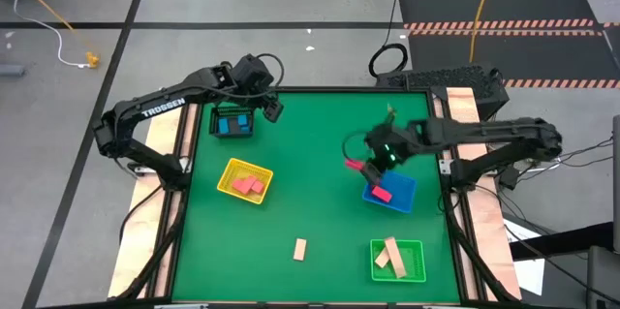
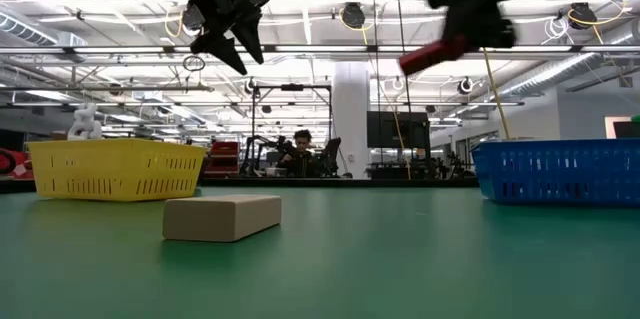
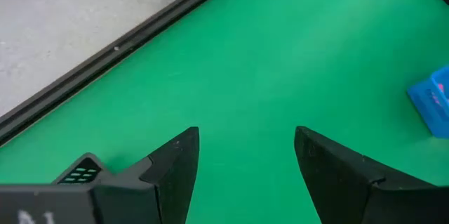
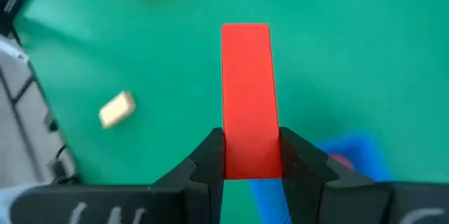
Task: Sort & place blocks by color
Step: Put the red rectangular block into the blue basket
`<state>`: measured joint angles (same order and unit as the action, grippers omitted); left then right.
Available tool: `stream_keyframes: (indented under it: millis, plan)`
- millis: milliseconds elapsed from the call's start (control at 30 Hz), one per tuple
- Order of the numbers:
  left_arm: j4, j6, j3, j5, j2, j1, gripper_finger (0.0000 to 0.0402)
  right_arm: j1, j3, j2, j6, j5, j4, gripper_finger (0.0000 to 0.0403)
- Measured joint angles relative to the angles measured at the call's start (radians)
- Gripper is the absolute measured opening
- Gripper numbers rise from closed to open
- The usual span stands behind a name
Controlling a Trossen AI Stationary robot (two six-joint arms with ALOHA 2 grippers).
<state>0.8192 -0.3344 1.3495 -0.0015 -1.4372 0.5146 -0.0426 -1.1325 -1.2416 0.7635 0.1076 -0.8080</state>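
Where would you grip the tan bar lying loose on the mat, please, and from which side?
Grip the tan bar across its two long sides, near the middle, coming straight down from above. It lies flat on the mat, apart from the trays, so both long faces are clear for fingers. The left hand is open and free; the right hand holds a red bar.

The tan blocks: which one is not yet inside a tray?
The lone tan block lies on the bare green table, between the yellow tray and green tray; the others lie inside the green tray.
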Motion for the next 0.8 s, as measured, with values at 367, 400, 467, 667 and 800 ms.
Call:
stream_keyframes:
  millis: [367,400,467,667,800]
  plan:
    - [0.001,0.008,0.000,0.000,0.000,-0.111,0.0234,0.296,0.256,0.150,0.537,-0.031,0.006,0.0087]
    - [0.002,0.008,0.000,0.000,0.000,-0.122,0.0234,0.312,0.271,0.156,0.557,-0.048,0.004,0.0087]
    - [0.009,0.002,0.000,0.000,0.000,-0.147,0.0234,0.331,0.301,0.158,0.585,-0.068,0.004,0.0087]
    - [0.045,-0.008,0.000,0.000,0.000,-0.245,0.0234,0.347,0.425,0.156,0.718,-0.084,0.022,0.0115]
    - [0.061,-0.015,0.000,0.001,0.000,-0.314,0.0234,0.346,0.470,0.156,0.742,-0.085,0.029,0.0131]
